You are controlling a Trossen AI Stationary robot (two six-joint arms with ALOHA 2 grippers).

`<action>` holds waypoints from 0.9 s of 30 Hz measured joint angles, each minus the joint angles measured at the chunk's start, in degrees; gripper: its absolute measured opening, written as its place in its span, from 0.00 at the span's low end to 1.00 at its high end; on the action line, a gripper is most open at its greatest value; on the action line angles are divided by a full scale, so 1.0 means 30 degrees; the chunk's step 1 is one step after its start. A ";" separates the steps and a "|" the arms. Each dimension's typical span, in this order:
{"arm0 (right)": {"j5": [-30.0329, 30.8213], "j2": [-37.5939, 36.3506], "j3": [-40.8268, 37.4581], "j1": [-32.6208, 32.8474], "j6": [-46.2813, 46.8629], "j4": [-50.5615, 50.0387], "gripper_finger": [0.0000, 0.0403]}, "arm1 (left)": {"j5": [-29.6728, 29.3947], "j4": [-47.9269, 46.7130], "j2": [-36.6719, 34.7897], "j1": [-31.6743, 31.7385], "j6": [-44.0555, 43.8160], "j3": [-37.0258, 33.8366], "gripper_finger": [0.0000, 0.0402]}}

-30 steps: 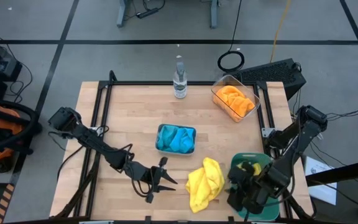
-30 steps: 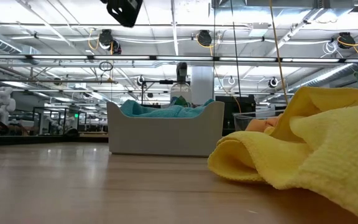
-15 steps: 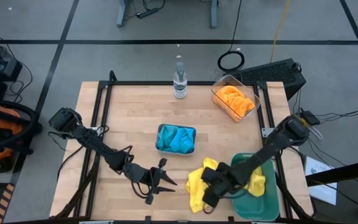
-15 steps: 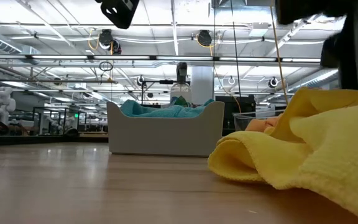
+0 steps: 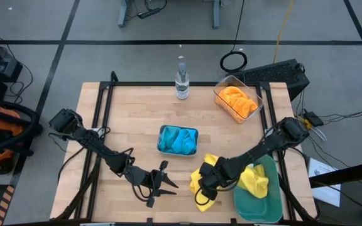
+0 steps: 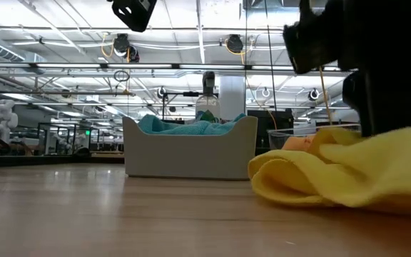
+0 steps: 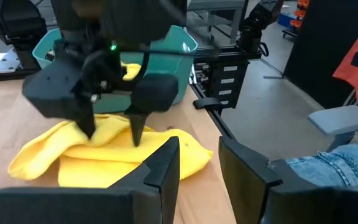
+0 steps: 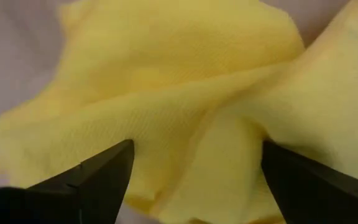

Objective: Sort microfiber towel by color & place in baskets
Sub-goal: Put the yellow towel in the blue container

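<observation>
Crumpled yellow towel [image 5: 201,182], right pincer [image 7: 112,132] spread above

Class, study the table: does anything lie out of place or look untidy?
Yes. One yellow cloth lies crumpled on the bare table, outside the green bin that holds its twin. The right pincer stands open over it. The blue and orange cloths sit in their bins.

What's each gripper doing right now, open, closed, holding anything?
Left gripper: open, empty, at the table's front.
Right gripper: open, fingers down on the yellow towel, not closed on it.
</observation>
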 joint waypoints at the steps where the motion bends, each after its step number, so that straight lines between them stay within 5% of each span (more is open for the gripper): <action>1: 0.0080 0.0212 0.0000 -0.0084 -0.0051 -0.0152 0.84 | 0.0000 -0.0008 0.0000 0.0000 0.0005 0.0000 0.29; 9: -0.0673 0.1908 0.0069 -0.0240 -0.0725 0.0407 0.76 | 0.0000 -0.0331 0.0000 0.0000 0.0016 0.0000 0.29; 14: -0.0813 0.2048 0.0090 -0.0241 -0.0718 0.0357 0.56 | 0.0000 -0.0521 0.0000 0.0000 0.0175 -0.0001 0.29; 23: -0.1282 0.2135 0.2094 -0.0040 -0.3058 0.0184 0.06 | 0.0000 -0.0667 0.0000 0.0000 0.0196 -0.0005 0.29; 27: -0.1189 0.2135 0.4811 0.0406 -0.4454 -0.1890 0.05 | -0.0049 -0.0580 0.0000 0.0009 0.0196 -0.0007 0.29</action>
